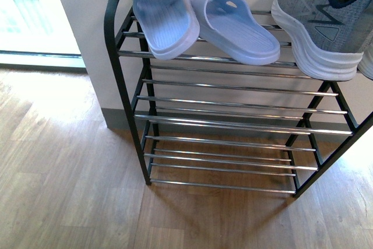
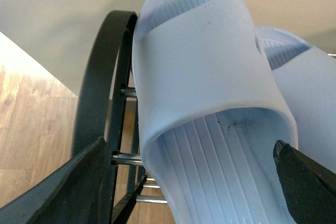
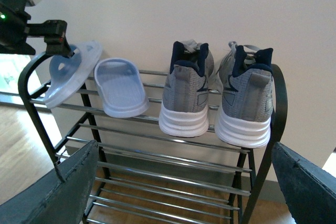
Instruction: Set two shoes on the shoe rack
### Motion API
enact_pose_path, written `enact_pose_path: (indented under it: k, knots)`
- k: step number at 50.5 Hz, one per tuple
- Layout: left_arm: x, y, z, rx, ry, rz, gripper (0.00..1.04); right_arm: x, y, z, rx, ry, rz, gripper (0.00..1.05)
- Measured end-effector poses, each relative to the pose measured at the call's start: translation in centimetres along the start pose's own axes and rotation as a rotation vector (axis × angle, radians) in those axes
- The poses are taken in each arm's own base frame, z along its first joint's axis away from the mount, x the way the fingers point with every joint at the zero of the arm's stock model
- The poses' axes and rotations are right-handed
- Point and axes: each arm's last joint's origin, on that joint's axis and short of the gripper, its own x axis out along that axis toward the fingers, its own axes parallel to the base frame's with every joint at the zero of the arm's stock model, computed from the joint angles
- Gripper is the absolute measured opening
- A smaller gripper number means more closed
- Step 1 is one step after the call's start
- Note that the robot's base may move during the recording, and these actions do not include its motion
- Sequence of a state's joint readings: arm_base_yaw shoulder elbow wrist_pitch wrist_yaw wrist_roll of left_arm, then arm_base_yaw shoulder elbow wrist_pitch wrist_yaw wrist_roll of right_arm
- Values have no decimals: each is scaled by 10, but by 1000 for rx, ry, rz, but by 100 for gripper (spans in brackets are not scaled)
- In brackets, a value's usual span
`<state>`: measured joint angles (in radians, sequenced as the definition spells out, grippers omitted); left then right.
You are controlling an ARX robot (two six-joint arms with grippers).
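Right wrist view alone shows both grey sneakers (image 3: 188,95) on rack (image 3: 157,121); left gripper (image 3: 63,51) open around tilted slide (image 3: 71,74), right gripper (image 3: 178,192) spread, empty.

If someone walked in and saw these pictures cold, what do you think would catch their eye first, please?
Probably the pale blue slide tilted on its edge at the left end of the shoe rack's top tier, with the left end effector at its upper rim. Its partner slide lies flat on the rods beside it. To the right, two grey knit sneakers stand side by side on the same tier, heels outward, while the lower tiers hold nothing.
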<state>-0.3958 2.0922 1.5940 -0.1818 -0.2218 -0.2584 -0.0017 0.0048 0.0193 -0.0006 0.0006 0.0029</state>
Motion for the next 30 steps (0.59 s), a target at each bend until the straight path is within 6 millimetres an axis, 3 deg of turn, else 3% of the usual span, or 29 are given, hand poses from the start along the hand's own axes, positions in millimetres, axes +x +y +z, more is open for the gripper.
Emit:
enact_pose_path:
  k: [14, 23, 30]
  knots:
    - [-25, 13, 5, 8, -95, 63, 95, 0, 0, 0, 0, 0, 0, 96]
    - [-78, 12, 2, 16, -260, 76, 95, 0, 0, 0, 0, 0, 0, 96]
    - [-128, 25, -15, -7, -381, 108, 95, 0, 0, 0, 0, 0, 0, 96]
